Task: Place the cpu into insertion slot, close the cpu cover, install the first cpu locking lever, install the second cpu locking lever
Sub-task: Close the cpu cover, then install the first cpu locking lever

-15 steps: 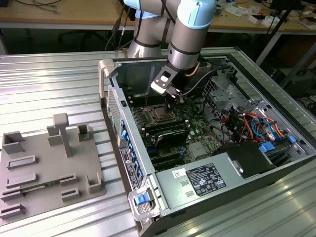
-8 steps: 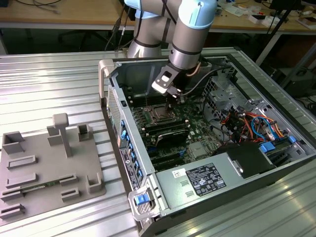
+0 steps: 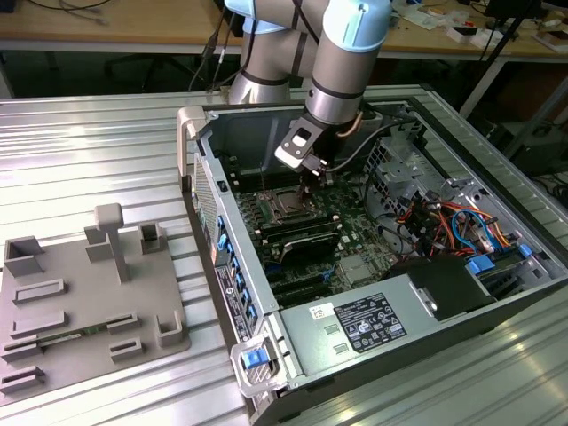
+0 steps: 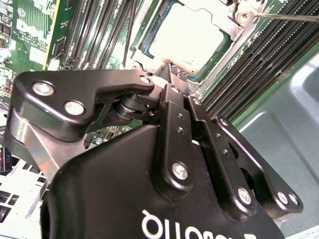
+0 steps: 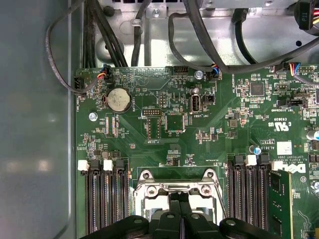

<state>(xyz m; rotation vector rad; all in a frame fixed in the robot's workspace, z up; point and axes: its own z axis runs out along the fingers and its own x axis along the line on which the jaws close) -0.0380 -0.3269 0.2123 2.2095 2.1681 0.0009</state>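
cpu point(image 4: 192, 37) lies flat in the insertion slot point(image 3: 286, 207), just beyond the tips of the jaws; its dull grey top sits square in the seat.

cpu cover point(image 5: 174, 188) looks laid down over the chip, hinge end just ahead of the jaws in the first wrist view; I cannot confirm it is fully flat.

Jaws pinched together with nothing between them; tips low at the nearest edge of the socket frame.

A thin locking lever point(image 4: 286, 17) runs past the far side of the socket from the jaws; I judge it unlatched.

Step in hand, as I read it: seating the cover or the first lever. To do it well, press with closed tips, slowly and straight; stay off the chip top and off the memory slots point(image 5: 102, 199) flanking the jaws.

Computer case point(image 3: 191, 133) stands open on the ribbed counter point(image 3: 89, 151).
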